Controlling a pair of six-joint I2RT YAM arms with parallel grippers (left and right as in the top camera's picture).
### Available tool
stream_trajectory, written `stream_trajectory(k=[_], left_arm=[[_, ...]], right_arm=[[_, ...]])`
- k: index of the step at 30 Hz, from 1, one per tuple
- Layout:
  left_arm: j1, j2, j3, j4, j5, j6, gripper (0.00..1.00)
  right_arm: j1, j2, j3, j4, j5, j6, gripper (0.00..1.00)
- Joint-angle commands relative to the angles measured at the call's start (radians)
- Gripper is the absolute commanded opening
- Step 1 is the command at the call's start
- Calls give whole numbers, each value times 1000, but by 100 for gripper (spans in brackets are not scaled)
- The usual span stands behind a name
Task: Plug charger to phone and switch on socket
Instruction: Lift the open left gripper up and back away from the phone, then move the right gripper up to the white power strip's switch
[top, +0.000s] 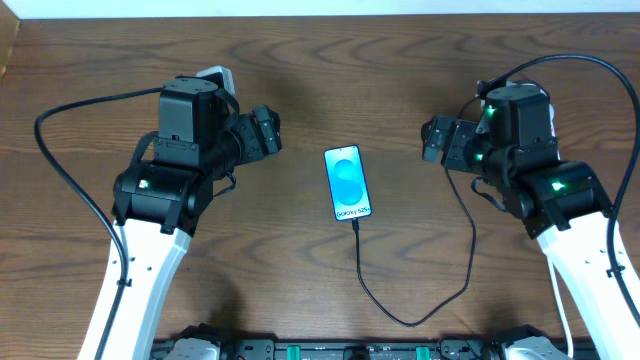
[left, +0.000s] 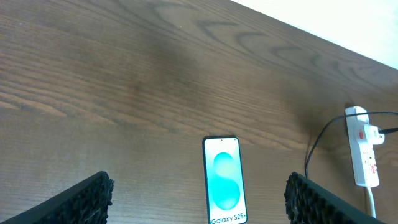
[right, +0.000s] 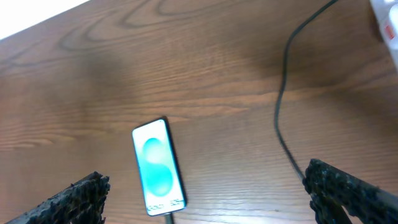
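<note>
The phone lies flat mid-table with its blue screen lit, and it also shows in the wrist views. The black charger cable meets the phone's near edge, loops forward, then runs back to the right. In the left wrist view its white adapter sits in the white socket strip. In the overhead view the right arm hides the socket. My left gripper is open and empty, left of the phone. My right gripper is open and empty, to its right.
The wooden table runs to a pale far edge in both wrist views. Black arm cables trail along the table's left and right sides. The strip's white lead runs toward the near side.
</note>
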Motion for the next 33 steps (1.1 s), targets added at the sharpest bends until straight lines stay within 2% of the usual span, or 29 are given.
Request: stream_trajectory(k=[1, 5, 10, 18, 23, 25, 29, 33], left_arm=[[5, -3, 5, -3, -13, 17, 88], [4, -3, 5, -3, -13, 17, 89], [4, -3, 5, -3, -13, 17, 88], [5, -3, 5, -3, -13, 17, 88], [4, -3, 5, -3, -13, 17, 89], [4, -3, 5, -3, -13, 17, 88], [4, -3, 5, -3, -13, 17, 88], [4, -3, 5, -3, -13, 17, 88]], right_arm=[[-40, -5, 27, -9, -2, -117, 99], [-119, -5, 132, -75, -7, -158, 99], [-296, 21, 352, -207, -19, -199, 99], [-531, 217, 690, -475, -240, -393, 99], [-598, 439, 886, -671, -277, -544, 99], [-609, 518, 930, -714, -335, -651, 99], [-615, 641, 945, -734, -517, -861, 99], [-615, 727, 945, -707, -519, -904, 99]])
